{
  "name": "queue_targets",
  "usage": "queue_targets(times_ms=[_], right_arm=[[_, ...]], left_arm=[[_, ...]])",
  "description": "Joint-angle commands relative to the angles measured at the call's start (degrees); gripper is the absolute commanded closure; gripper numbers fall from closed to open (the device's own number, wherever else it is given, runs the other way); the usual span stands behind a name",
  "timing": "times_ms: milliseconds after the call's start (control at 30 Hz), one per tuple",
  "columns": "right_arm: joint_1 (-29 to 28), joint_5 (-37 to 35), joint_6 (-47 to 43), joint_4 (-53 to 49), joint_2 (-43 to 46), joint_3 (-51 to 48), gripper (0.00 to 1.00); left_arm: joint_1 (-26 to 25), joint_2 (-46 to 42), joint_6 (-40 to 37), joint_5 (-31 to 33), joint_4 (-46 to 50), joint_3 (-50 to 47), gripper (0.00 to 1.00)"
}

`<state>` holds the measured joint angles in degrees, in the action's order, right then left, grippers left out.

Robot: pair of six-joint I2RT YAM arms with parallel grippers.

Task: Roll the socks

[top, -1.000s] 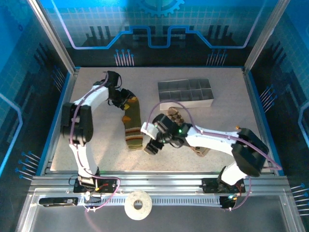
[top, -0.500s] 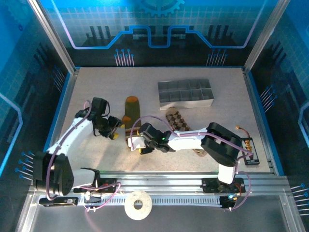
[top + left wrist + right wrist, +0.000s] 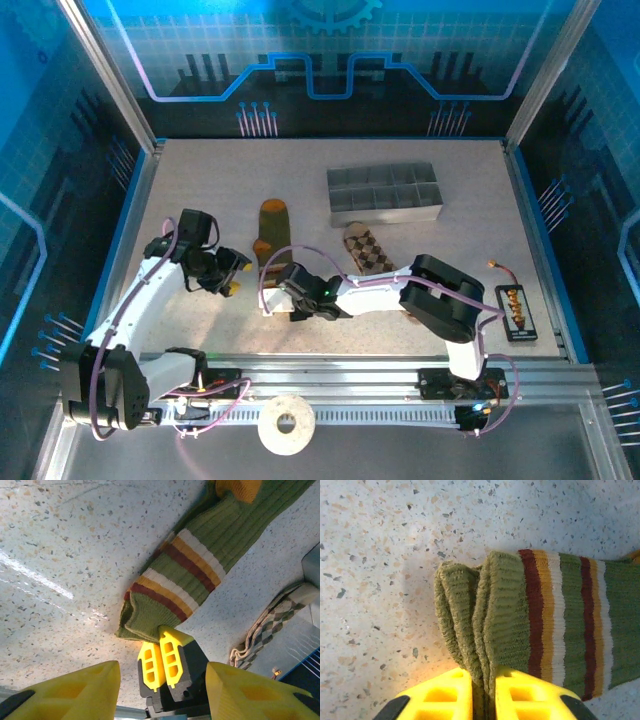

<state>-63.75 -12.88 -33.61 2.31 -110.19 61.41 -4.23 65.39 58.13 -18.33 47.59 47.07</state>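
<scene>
Right jaws clamp the cuff of the olive-green sock, which runs toward 12 o'clock on the table; left jaws gape empty at the cuff's 9 o'clock. Rolling seems barely begun: next, that cuff needs curling over toward the toe.

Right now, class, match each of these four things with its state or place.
1 left gripper
2 right gripper
3 diamond-check sock
4 grey compartment tray

a far side of the table
b shut on the cuff of the olive-green striped sock
c open, beside that sock
d flat, just in front of the tray

Pairs: 1-c, 2-b, 3-d, 4-a
</scene>
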Motion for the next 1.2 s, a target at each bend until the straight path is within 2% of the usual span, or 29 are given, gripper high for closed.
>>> queue_targets(times_ms=[0, 100, 367, 533, 933, 1167], right_arm=[[-0.79, 0.88, 2.64, -3.47, 1.24, 1.23, 0.95], [-1.65, 3.20, 5.10, -6.85, 4.00, 0.79, 1.00], [-3.06, 12.35, 17.80, -14.41, 7.53, 1.97, 1.00], [-1.49, 18.39, 21.89, -19.42, 3.36, 7.19, 1.00], [7.08, 33.85, 31.11, -27.76, -5.36, 18.38, 1.00], [8.99, 36.98, 33.32, -31.60, -9.87, 23.85, 1.00]], left_arm=[[0.71, -0.92, -1.31, -1.45, 2.06, -0.52, 0.51], [0.71, -1.04, -1.68, -1.40, 1.89, -1.14, 0.51], [0.98, -1.13, -2.05, -1.35, 1.18, -2.88, 0.51], [1.02, -1.33, -2.14, -1.62, 1.35, -4.08, 0.51], [0.98, -5.56, -0.58, -3.88, 2.36, -7.84, 0.53], [0.25, -8.81, 2.82, -7.16, 0.35, -11.22, 0.59]])
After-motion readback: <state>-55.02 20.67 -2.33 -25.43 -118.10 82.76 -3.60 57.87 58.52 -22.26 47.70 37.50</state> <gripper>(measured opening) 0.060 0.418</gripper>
